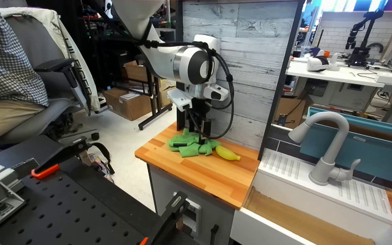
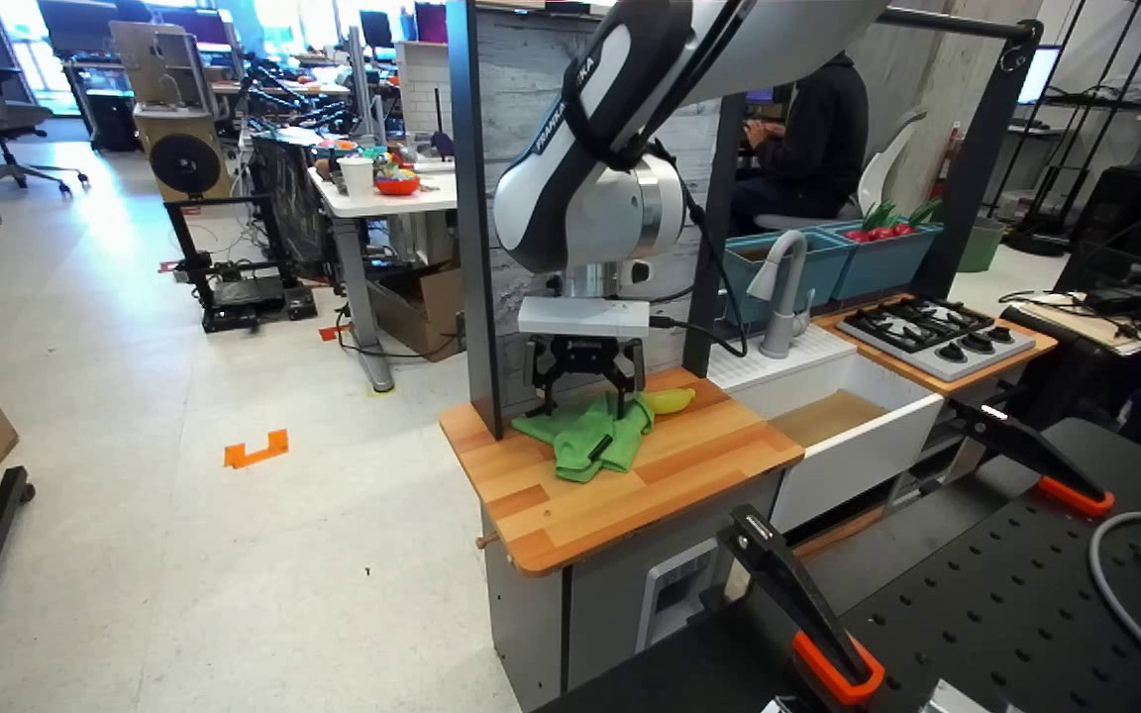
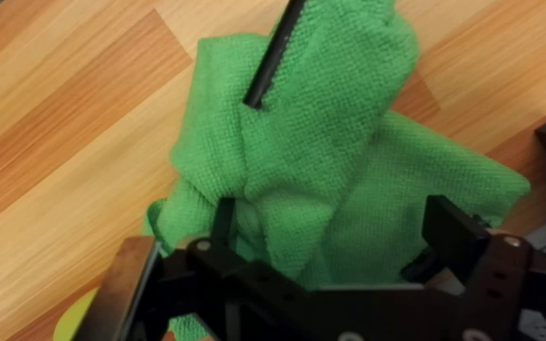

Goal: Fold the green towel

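The green towel [image 1: 191, 151] lies bunched with overlapping folds on the wooden counter [image 1: 209, 175]; it shows in both exterior views [image 2: 585, 451] and fills the middle of the wrist view [image 3: 311, 128]. A short black stick [image 3: 275, 54] lies on top of the towel. My gripper [image 3: 332, 203] is open and points down over the towel, its fingers wide apart with towel cloth below and between them. In an exterior view the gripper [image 2: 582, 412] has its fingertips at towel height near the back of the counter. Whether the fingertips touch the cloth is hard to tell.
A yellow banana [image 1: 227, 153] lies right beside the towel and also shows in an exterior view [image 2: 668, 400]. A grey wood-look panel [image 1: 243, 61] stands close behind the gripper. A white sink [image 2: 887, 391] with a grey faucet [image 1: 332, 146] adjoins the counter.
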